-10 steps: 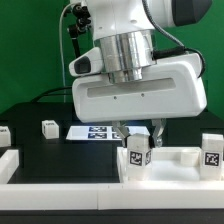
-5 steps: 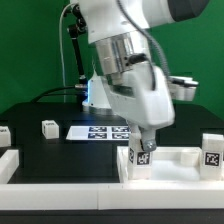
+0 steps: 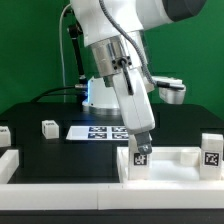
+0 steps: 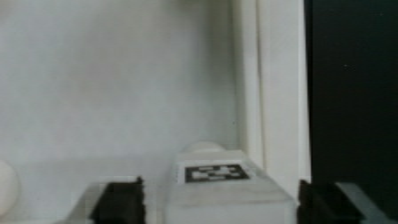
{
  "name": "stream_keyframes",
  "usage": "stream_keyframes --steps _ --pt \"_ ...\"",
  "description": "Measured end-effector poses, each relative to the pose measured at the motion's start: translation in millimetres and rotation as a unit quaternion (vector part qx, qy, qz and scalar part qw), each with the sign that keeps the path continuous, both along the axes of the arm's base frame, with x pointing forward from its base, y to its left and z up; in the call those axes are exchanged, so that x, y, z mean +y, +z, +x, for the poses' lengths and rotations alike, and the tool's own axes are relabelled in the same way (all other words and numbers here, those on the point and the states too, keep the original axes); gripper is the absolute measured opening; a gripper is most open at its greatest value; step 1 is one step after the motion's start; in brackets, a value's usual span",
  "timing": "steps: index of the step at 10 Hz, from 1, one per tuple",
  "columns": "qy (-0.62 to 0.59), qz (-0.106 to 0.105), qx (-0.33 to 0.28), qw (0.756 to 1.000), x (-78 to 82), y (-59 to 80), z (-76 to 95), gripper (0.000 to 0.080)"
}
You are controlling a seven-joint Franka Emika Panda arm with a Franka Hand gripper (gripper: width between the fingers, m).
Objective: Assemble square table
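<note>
The square table top [image 3: 176, 157] lies white at the front of the black table, on the exterior view's right. One chunky white leg [image 3: 141, 159] stands upright on its left corner, tag facing the camera. My gripper [image 3: 140, 149] reaches down over that leg, tilted. In the wrist view the tagged leg [image 4: 217, 172] sits between my two black fingers [image 4: 121, 201], which flank it with a slim gap on each side; the gripper [image 4: 222, 192] is open. The table top [image 4: 125, 90] fills the wrist view behind the leg.
A loose tagged leg stands at the far right [image 3: 211, 152]; others lie flat at mid-left [image 3: 48, 128] and at the left edge [image 3: 3, 136]. The marker board [image 3: 98, 131] lies behind my gripper. A low white border rail [image 3: 60, 172] runs along the front.
The wrist has turned about the leg, from facing the camera to side-on. The leg stays in place on the top. The fingers have spread slightly.
</note>
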State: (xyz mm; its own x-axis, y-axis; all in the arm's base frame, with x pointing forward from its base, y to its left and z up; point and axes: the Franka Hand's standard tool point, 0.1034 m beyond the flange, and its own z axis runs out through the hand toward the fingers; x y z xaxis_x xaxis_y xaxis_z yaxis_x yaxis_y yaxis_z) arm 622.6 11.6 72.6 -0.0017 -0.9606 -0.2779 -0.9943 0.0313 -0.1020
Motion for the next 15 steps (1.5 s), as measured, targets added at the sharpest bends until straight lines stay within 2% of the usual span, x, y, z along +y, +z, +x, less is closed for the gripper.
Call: stream_keyframes --steps 1,2,3,6,7,9,10,11,12,13,14,15 --pt "0.089 -0.011 -0.015 0.996 -2.5 -0.6 -2.5 0.0561" --pt "0.158 -0.022 -0.033 0.987 -4.6 0.3 -1.9 0.0561" --pt "0.246 -0.035 -0.055 0.967 -5.4 -0.4 -2.5 0.0634" --pt "0.337 -0.045 -0.078 0.937 -5.5 -0.6 -2.7 0.0649" --pt "0.443 -0.069 -0.089 0.889 -6.9 0.9 -2.6 0.0649" --pt "0.616 -0.110 -0.125 0.770 -13.0 7.0 7.5 0.0649" --pt "0.638 -0.118 -0.134 0.749 -14.3 4.4 7.3 0.0649" --pt "0.637 -0.117 -0.134 0.750 -14.3 4.0 6.7 0.0649" --pt "0.629 -0.117 -0.132 0.757 -14.1 4.0 6.7 0.0562" --pt "0.628 -0.116 -0.132 0.759 -14.1 4.0 6.7 0.0562" --pt "0.604 -0.115 -0.127 0.778 -13.5 3.9 6.7 0.0360" --pt "0.589 -0.115 -0.123 0.790 -14.4 4.2 7.0 0.0299"
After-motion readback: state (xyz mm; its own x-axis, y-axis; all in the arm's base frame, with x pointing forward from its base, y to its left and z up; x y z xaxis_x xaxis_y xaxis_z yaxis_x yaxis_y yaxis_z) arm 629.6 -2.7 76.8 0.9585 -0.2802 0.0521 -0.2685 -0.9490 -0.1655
